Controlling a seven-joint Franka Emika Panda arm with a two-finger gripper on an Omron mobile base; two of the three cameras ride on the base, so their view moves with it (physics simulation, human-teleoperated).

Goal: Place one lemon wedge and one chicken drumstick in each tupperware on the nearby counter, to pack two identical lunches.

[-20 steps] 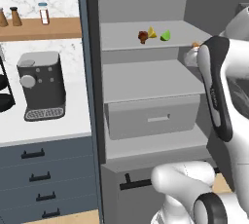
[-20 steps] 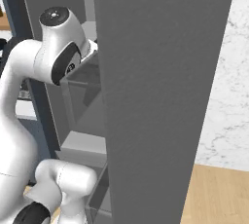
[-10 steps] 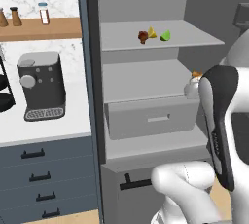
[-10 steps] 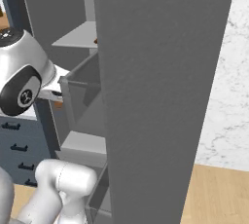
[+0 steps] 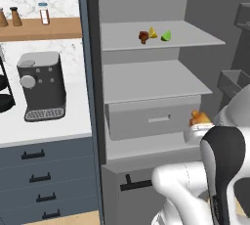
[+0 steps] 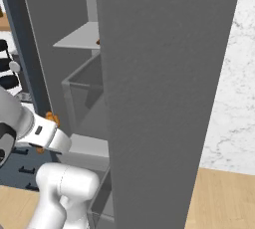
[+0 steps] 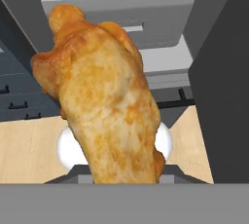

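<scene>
My gripper (image 5: 197,126) is shut on a golden orange-brown chicken drumstick (image 7: 107,96), which hides the fingertips in the hand view. The held drumstick (image 5: 197,117) hangs in front of the open fridge at the level of its drawer, and its orange end (image 6: 51,118) peeks above the white hand in the right base view. On the top shelf (image 5: 195,35) lie a dark reddish-brown drumstick (image 5: 143,36), a yellow lemon wedge (image 5: 153,33) and a green wedge (image 5: 166,35), close together. The tupperware is out of view.
The tall grey fridge has a middle shelf (image 5: 151,79) and a drawer (image 5: 146,116) below it. Its open door (image 6: 164,98) stands wide on the right. Left of it, a coffee machine (image 5: 41,84) sits on a white counter (image 5: 49,128) over dark drawers.
The arm has come down from near the upper shelf to drawer level and pulled back from the fridge, with the golden drumstick still in the gripper.
</scene>
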